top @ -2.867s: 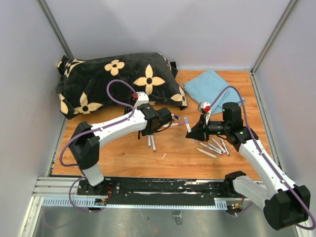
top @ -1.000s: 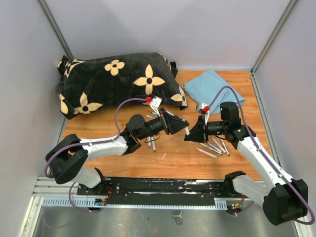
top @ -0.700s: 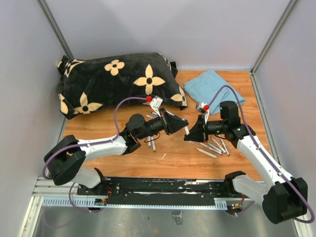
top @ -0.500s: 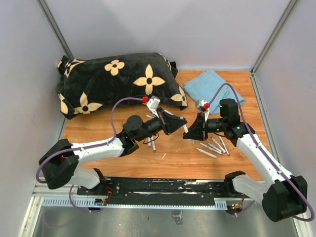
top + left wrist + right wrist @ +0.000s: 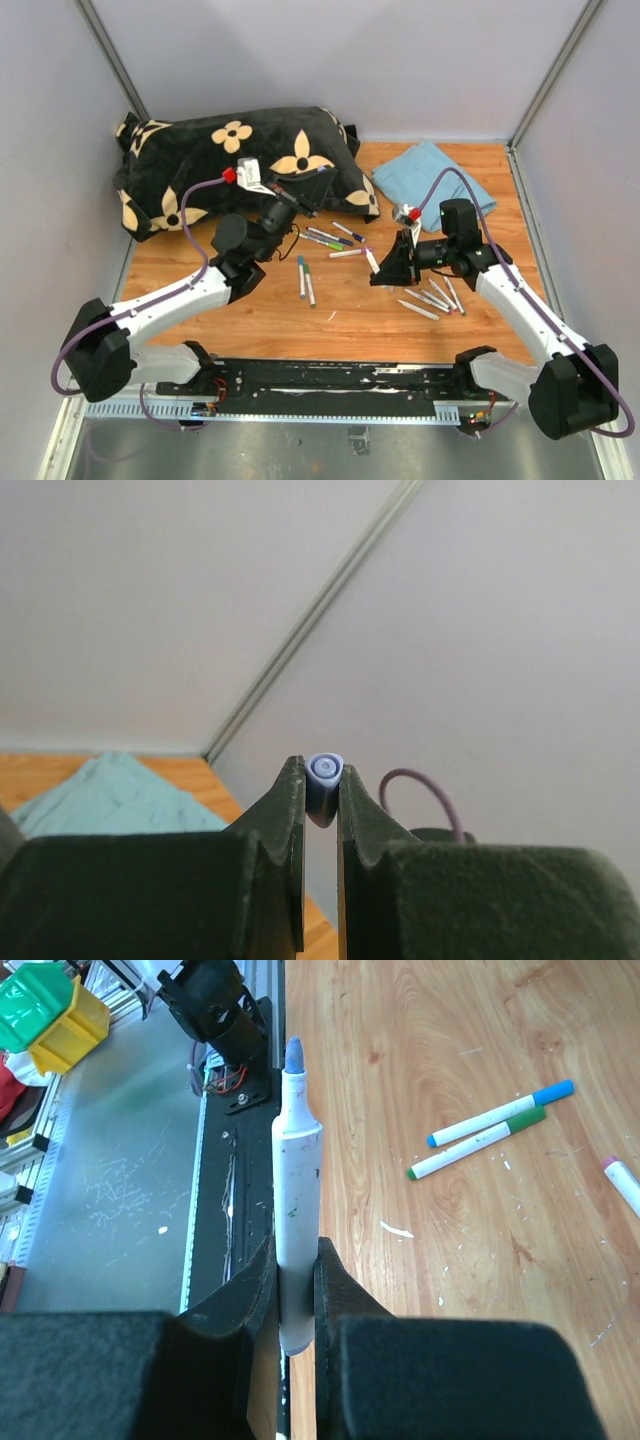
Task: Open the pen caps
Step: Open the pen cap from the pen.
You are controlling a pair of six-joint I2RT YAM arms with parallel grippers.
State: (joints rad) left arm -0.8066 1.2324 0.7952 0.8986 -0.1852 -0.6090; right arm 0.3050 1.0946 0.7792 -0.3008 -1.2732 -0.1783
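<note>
My left gripper (image 5: 321,783) is shut on a pale blue pen cap (image 5: 325,771), seen end-on between its fingertips. In the top view the left gripper (image 5: 316,172) is raised over the pillow, well apart from the right one. My right gripper (image 5: 297,1265) is shut on a white pen barrel (image 5: 297,1180) whose bluish tip is bare. From above, that pen (image 5: 371,259) sticks out leftward from the right gripper (image 5: 386,270). Several capped pens (image 5: 304,279) lie on the wood between the arms, among them a blue-capped one (image 5: 502,1112) and a green-capped one (image 5: 476,1144).
A black pillow with cream flowers (image 5: 200,160) fills the back left. A blue cloth (image 5: 430,175) lies at the back right. Several white pen barrels (image 5: 432,297) are piled under the right arm. Grey walls close in both sides; a metal rail (image 5: 300,380) runs along the near edge.
The left gripper closed at the tip of the pen held by the right gripper, then swung up and back to the left with the cap. The right arm barely moved.
</note>
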